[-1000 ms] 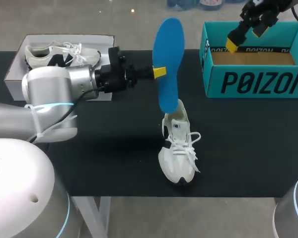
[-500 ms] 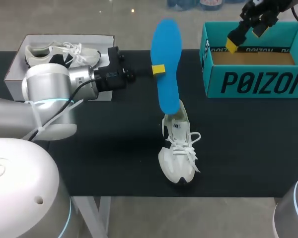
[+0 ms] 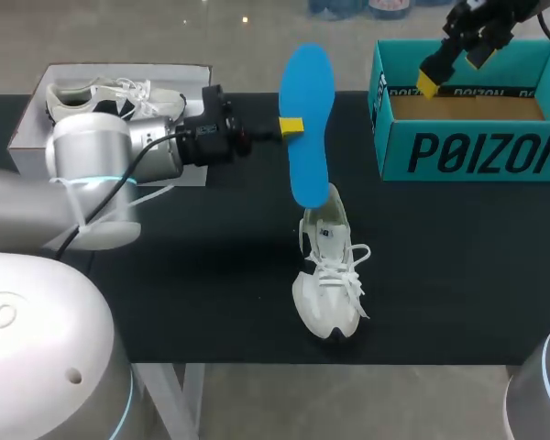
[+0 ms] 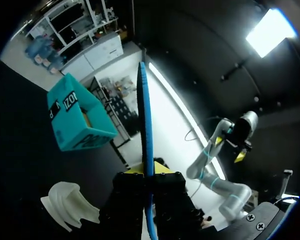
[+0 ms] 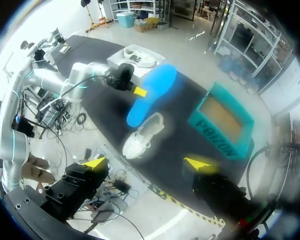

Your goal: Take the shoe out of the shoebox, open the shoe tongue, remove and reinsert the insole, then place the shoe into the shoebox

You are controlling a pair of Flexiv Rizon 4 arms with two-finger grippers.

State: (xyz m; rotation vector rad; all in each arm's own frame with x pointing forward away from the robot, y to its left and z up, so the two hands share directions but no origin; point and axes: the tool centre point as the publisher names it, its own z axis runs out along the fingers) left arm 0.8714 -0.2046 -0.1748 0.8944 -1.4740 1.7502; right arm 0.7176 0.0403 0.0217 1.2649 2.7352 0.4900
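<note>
A blue insole (image 3: 307,128) stands almost upright in the air, with my left gripper (image 3: 291,127) shut on its edge near the middle. Its lower end hangs at the heel opening of the white shoe (image 3: 332,275), which rests on the black table; I cannot tell whether they touch. In the left wrist view the insole (image 4: 145,115) runs edge-on between the fingers of my left gripper (image 4: 149,172), with the shoe (image 4: 70,205) below. My right gripper (image 3: 435,78) hangs open high above the teal shoebox (image 3: 467,151). From the right wrist view, the right gripper (image 5: 147,163) looks down on shoe (image 5: 142,135), insole (image 5: 150,92) and shoebox (image 5: 222,125).
A white box (image 3: 37,119) holding a second white shoe (image 3: 115,99) sits at the table's back left, partly behind my left arm. The teal shoebox is open and stands at the back right. The table's front edge lies just past the shoe's toe.
My left arm has shifted slightly and the insole has tilted a little, its lower end staying over the shoe's heel. The right arm has not moved.
</note>
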